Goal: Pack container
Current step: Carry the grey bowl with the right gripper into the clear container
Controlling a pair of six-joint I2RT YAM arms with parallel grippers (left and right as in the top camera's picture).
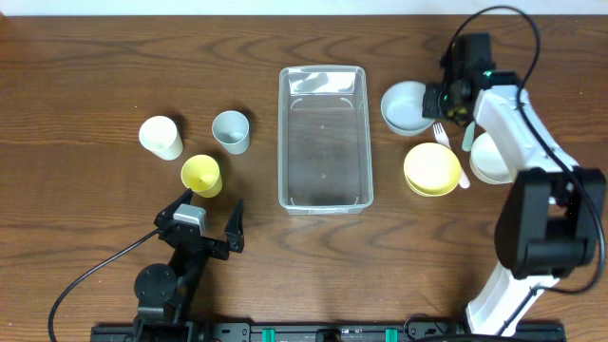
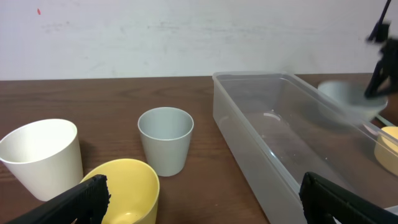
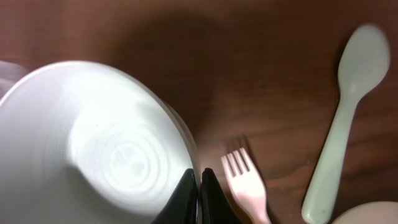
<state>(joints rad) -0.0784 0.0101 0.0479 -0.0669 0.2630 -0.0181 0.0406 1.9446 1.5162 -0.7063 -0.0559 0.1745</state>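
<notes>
Overhead, low left wrist: shared container (image 1: 323, 138)

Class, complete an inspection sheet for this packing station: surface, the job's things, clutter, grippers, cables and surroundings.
Surface: brown wooden table, no spills seen.
Job's things: clear container upright and empty, mid-table. On the left arm's side: white cup, grey cup, yellow cup. On the right arm's side: pale bowl, yellow bowl, white bowl, fork, spoon.
Clutter: nothing seen.
Grippers: left gripper open, holding nothing; right gripper shut on the pale bowl's rim.
Cables: left cable trails from the left gripper; right cable loops over the right arm.
Surroundings: white wall behind the table.
</notes>
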